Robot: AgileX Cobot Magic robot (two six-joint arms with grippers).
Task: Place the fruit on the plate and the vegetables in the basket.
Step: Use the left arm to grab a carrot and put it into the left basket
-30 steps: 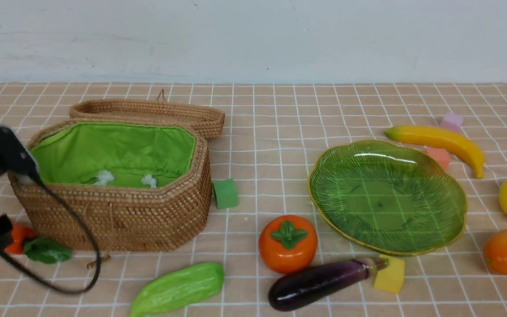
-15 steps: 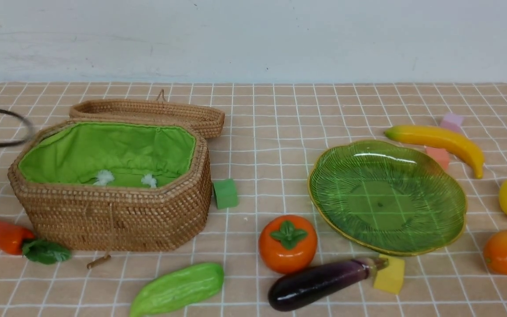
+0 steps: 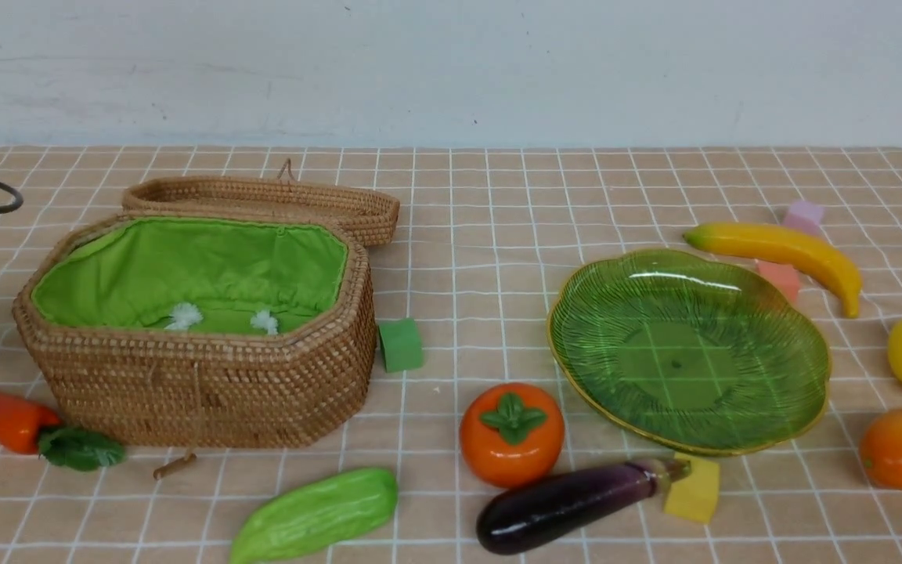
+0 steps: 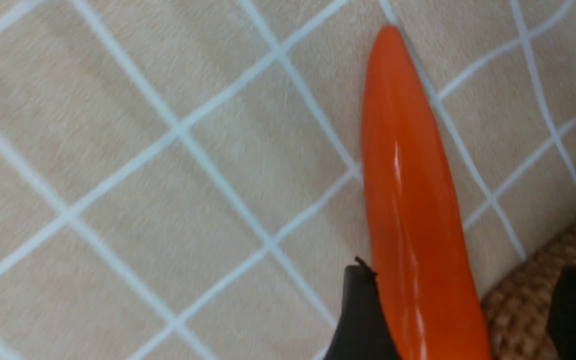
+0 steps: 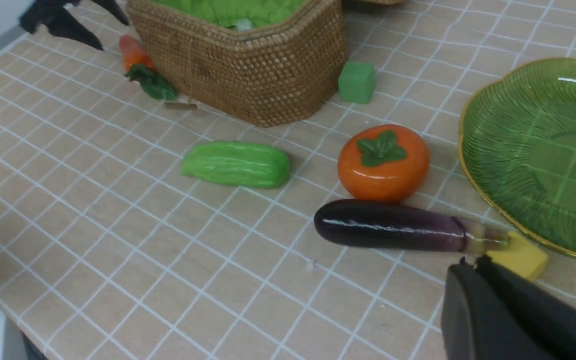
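The left gripper (image 4: 468, 280) had returned over the carrot (image 4: 403, 175), jaws wide, one finger just beside it. The right gripper (image 5: 470, 270) stayed clenched, empty.

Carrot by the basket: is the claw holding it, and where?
Nothing is held: the carrot lies on the tablecloth, the left gripper open around it, not clamped.

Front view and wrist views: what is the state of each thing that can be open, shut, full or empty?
basket: no vegetables inside
lid: open, folded back
plate: empty
left gripper: open, the carrot lies between its jaws
right gripper: shut, holding nothing
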